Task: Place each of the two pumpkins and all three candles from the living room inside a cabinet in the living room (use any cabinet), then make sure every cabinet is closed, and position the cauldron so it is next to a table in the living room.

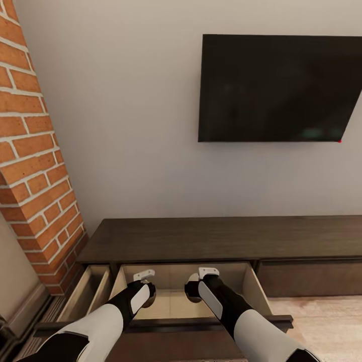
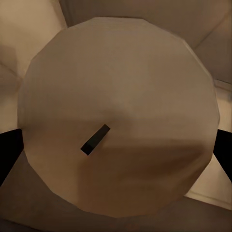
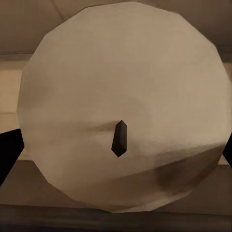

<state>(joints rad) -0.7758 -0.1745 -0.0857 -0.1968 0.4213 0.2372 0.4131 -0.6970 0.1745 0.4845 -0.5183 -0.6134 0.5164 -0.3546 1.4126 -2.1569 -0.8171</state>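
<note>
Both arms reach into the open cabinet (image 1: 176,239) drawer at six o'clock. The left gripper (image 1: 145,291) clamps one candle (image 2: 118,116), the right gripper (image 1: 197,289) another candle (image 3: 123,106). Neither is released yet; the drawers need closing after.

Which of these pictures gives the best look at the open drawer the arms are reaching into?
The head view: it shows the whole open drawer of the cabinet, with both arms over it. In each wrist view a candle blocks most of the picture, leaving slivers of the pale drawer walls at the edges.
</note>
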